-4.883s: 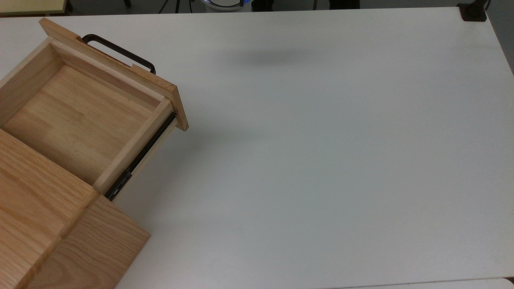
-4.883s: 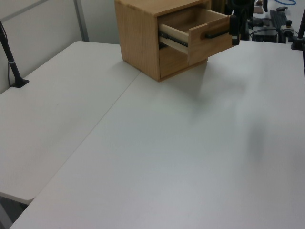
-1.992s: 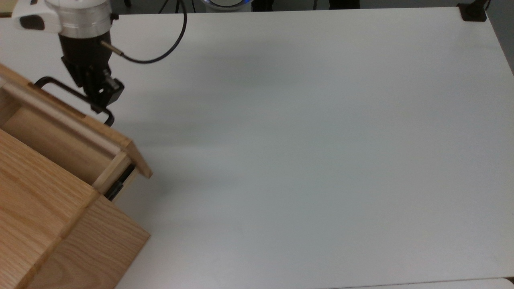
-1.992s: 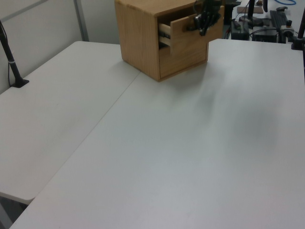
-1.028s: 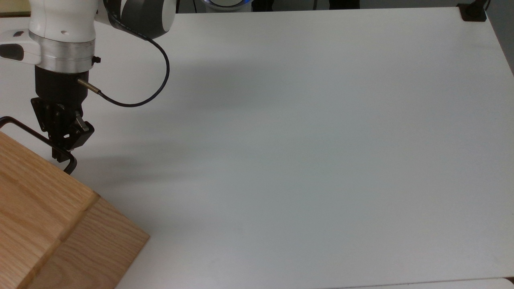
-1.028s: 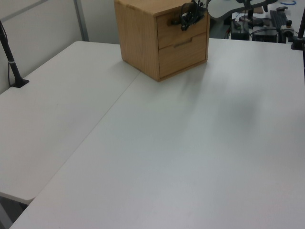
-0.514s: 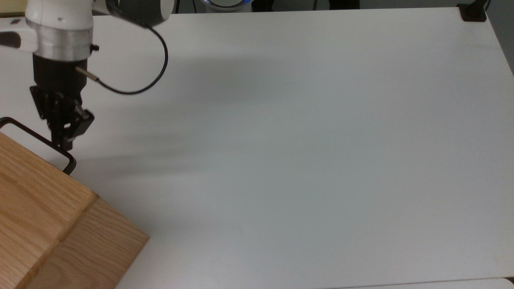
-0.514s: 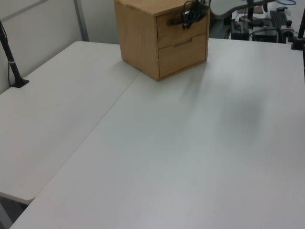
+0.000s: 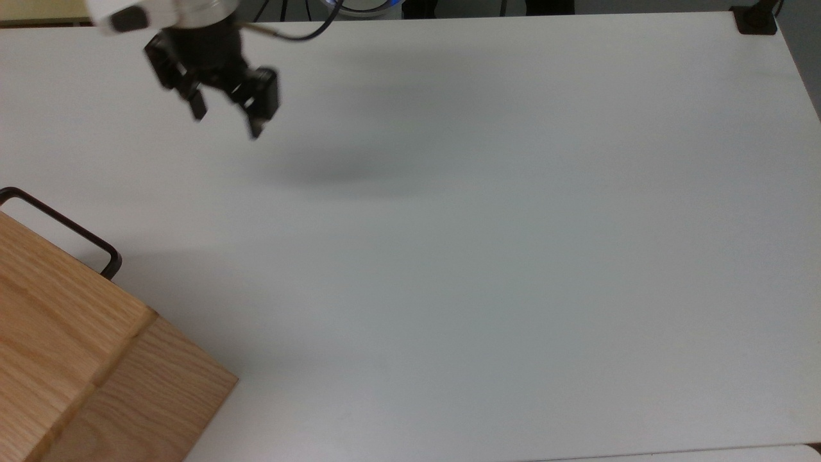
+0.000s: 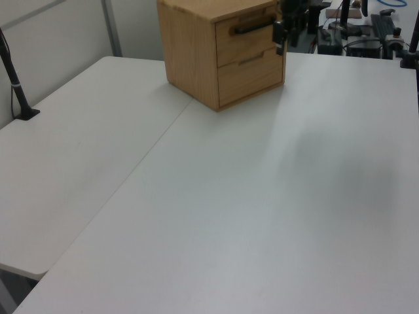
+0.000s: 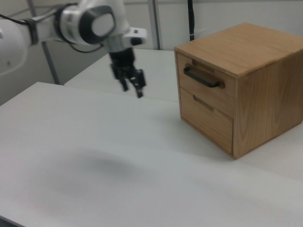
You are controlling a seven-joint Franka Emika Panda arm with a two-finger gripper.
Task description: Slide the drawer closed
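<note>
No readable text, labels, numbers — none on any surface.

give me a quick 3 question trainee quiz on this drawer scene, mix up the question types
1. True or false: the drawer sits flush with the cabinet.
2. The gripper is: A) clamped on the handle B) clear of it, above the table C) inside the drawer
3. Fill in: the fingers are ____.

Key: 1 true; 2 B; 3 open
</note>
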